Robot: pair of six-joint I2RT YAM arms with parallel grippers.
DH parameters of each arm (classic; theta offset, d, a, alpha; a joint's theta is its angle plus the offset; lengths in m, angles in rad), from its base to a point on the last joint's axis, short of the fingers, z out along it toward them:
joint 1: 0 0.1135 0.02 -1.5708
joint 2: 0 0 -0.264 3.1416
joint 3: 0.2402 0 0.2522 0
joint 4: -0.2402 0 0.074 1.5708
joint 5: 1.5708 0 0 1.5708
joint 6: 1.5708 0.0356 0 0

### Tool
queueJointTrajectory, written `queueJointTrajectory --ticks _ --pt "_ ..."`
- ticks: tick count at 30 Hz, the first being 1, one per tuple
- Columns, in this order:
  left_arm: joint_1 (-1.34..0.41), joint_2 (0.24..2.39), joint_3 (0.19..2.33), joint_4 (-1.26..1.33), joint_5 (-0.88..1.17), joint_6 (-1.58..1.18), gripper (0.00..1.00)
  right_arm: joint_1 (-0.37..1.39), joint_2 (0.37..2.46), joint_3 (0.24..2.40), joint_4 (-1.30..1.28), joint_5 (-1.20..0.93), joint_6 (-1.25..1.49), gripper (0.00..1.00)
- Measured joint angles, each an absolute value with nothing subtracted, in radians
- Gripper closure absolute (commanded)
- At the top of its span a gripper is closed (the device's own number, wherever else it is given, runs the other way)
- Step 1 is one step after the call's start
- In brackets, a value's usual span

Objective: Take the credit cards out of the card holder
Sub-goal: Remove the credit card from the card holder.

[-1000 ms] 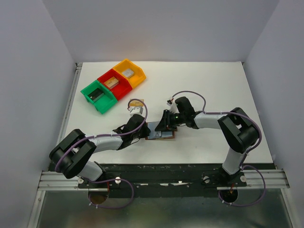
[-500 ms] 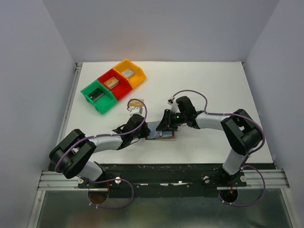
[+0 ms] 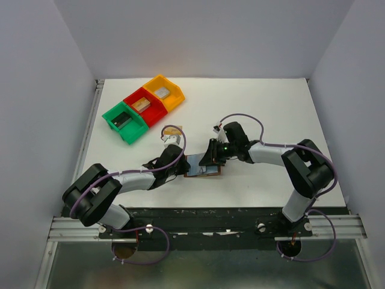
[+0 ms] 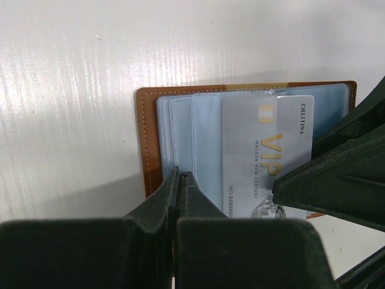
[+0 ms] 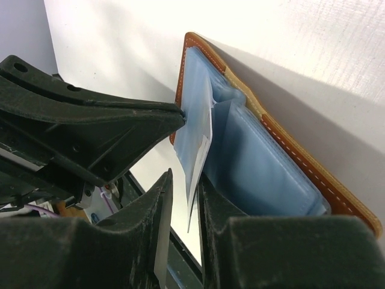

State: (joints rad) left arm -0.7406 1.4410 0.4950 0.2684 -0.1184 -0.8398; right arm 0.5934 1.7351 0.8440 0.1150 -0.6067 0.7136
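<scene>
The left end effector (image 3: 182, 166) and right end effector (image 3: 209, 158) flank the card holder (image 3: 202, 170); bare tabletop (image 3: 271, 108) lies far and right, three bins (image 3: 143, 107) far left.

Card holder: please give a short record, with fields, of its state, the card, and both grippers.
card holder: open, blue inner faces up
silvery card: partly out of its pocket
left gripper: shut, tips on the holder's blue face
right gripper: narrowly open, fingers either side of the card's edge
cards fully out: one gold card, on the table behind the left gripper
</scene>
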Motion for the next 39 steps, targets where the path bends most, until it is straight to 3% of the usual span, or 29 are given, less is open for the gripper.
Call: queueJointTrajectory --ticks 27,39 --pt "-0.734 1.433 0.480 0.265 -0.119 -0.850 1.00 0.587 1.724 0.844 0.080 -0.572 0.694 0.79" --pt "-0.734 1.433 0.479 0.263 -0.119 -0.862 1.00 0.575 1.666 0.844 0.004 -0.528 0.652 1.00"
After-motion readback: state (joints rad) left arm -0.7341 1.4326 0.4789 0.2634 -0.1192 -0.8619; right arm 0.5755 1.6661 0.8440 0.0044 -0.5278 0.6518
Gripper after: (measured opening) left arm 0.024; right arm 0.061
